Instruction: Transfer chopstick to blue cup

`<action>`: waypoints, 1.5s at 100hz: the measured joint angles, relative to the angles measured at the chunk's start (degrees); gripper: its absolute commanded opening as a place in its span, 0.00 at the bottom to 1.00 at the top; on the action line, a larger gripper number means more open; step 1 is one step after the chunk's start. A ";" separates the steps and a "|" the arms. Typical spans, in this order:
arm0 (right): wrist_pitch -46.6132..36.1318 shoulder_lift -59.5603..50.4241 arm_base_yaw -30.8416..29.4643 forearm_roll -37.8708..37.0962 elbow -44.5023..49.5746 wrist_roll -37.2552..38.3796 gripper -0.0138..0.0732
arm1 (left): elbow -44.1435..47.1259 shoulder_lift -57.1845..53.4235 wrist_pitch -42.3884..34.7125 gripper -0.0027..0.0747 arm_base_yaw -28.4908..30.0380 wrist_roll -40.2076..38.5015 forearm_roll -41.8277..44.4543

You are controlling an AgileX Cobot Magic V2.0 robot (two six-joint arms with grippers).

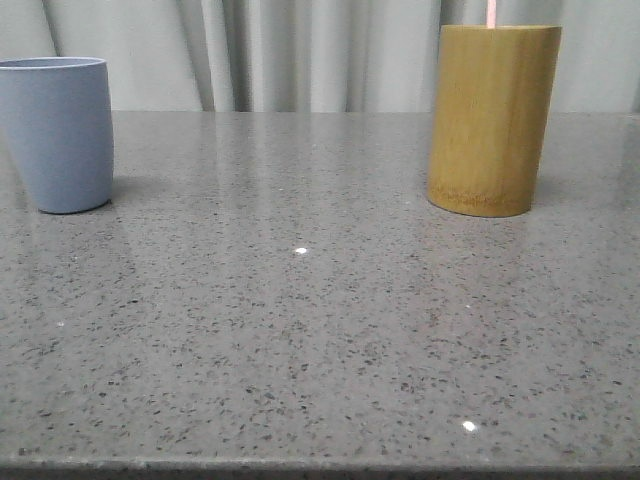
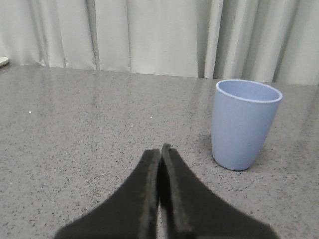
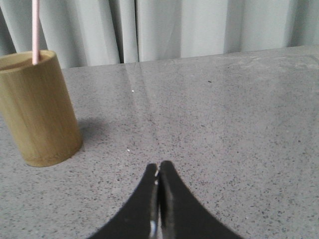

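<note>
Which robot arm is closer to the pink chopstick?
The right one. Its tool sits shut near the bamboo holder with the chopstick standing inside. The left tool, also shut, is over by the blue cup on the table's far left.

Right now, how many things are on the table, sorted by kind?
Cups: 1, the blue cup
Bamboo holders: 1, the bamboo cylinder
Chopsticks: 1, the chopstick, standing in the bamboo cylinder
Total: 3
</note>
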 measured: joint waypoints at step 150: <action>13.58 32.67 0.00 0.22 -28.53 -1.66 0.55 | -33.34 43.64 11.86 0.58 0.00 2.76 -2.24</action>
